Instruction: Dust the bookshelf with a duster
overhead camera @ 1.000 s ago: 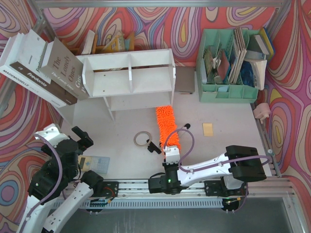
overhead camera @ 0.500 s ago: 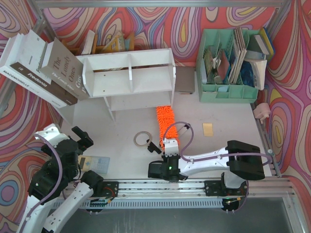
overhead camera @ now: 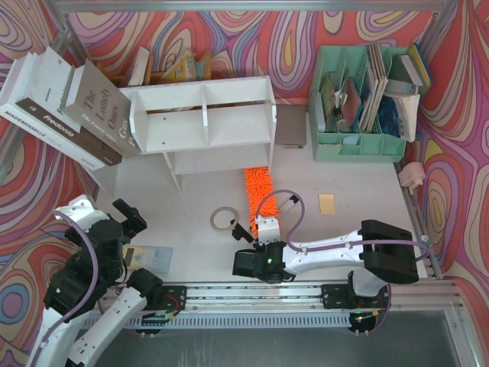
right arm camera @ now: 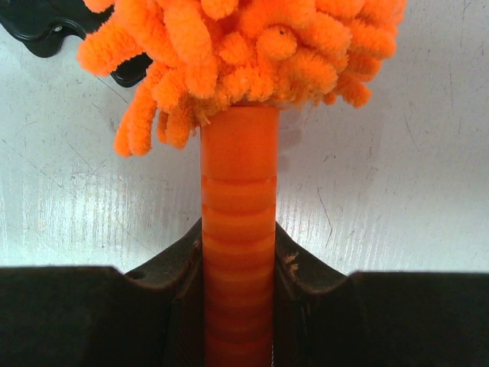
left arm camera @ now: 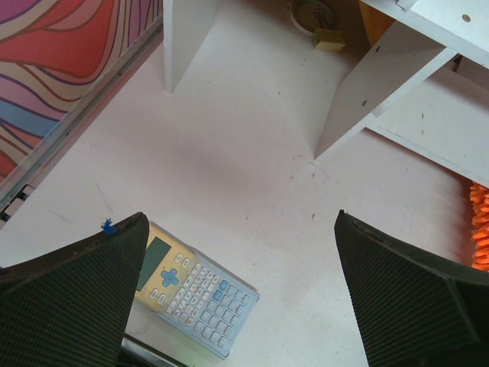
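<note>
Right gripper [right arm camera: 238, 264] clamps the duster [overhead camera: 258, 191] by its handle, centre frame, fluffy head reaching up to just below the bookshelf [overhead camera: 202, 122]. Left gripper [left arm camera: 243, 267], lower left, gapes wide.

In the top view the handle of the duster [overhead camera: 257, 189] lies hidden under the right gripper [overhead camera: 267, 229]. The right wrist view cuts off its fluffy head at the top edge; the left wrist view crops the bookshelf [left arm camera: 382, 84].

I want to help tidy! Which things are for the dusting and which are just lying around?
For the dusting: duster, bookshelf, right pincer gripping the duster's handle.
Just lying about: calculator, big books, green organiser, yellow note.
</note>
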You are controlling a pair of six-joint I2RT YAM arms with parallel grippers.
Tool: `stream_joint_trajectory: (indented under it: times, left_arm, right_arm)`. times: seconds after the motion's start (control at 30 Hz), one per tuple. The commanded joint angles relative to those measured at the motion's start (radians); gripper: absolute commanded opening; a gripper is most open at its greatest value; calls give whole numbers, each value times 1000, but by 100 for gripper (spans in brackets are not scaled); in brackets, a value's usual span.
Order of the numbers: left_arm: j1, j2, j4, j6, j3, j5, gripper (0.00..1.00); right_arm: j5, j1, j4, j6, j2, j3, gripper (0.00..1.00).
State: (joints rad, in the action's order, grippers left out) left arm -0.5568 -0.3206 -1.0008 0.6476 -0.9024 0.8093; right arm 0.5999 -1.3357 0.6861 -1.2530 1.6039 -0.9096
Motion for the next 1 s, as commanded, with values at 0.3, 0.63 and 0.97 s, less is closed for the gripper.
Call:
stream_joint_trajectory:
  times: [0.3,0.63,0.97]
  left_arm:
    - [-5,2,-11,0,-6,14,98]
    - [-6,16,-10,1,-3,14,98]
    - [-6,23,-9,0,-2,19,98]
  right_arm:
    - [172,-138,196,-141,-20,-95,0]
    - [110,-125,233,-205,-28,-80,0]
    - [-16,-81,110,-67,-13,-48,0]
